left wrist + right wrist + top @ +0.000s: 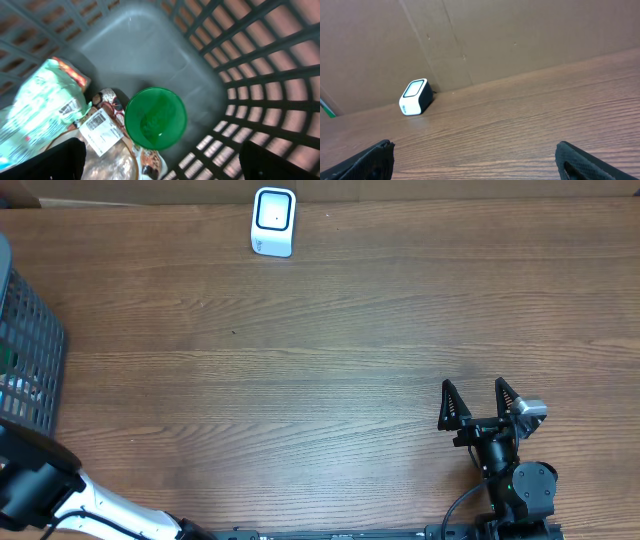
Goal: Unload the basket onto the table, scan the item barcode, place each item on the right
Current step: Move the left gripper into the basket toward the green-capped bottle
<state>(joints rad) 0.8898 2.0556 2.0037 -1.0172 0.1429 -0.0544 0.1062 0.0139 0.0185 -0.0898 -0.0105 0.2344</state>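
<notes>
The items to be scanned are all down in the basket (pixel 260 75), which stands at the left edge of the table (pixel 350 350). From the left wrist view, a round green lid or tub (pixel 155 118) lies on the basket floor, face up. Touching it on one side is a pouch (pixel 120 162) with a white barcode label (pixel 101 131) set aslant. Beyond that, a pale green bag (pixel 37 107) leans against the wall.

I cannot tell which one is meant to be picked. The green round thing sits most squarely ahead of the left gripper (pixel 167 162), about midway between its two fingers. Being round from this side, it offers no long axis to line up with. The pouch lies off toward one finger, partly hidden by it.

The left jaws are spread wide and hold nothing. The right gripper (pixel 478 402) is likewise spread wide and holding nothing, near the table's front right and well apart from the basket. So the pick falls to the left arm, I'd say.

The scanner (pixel 273 221) stands at the far edge, between the two arms, its window facing up.
</notes>
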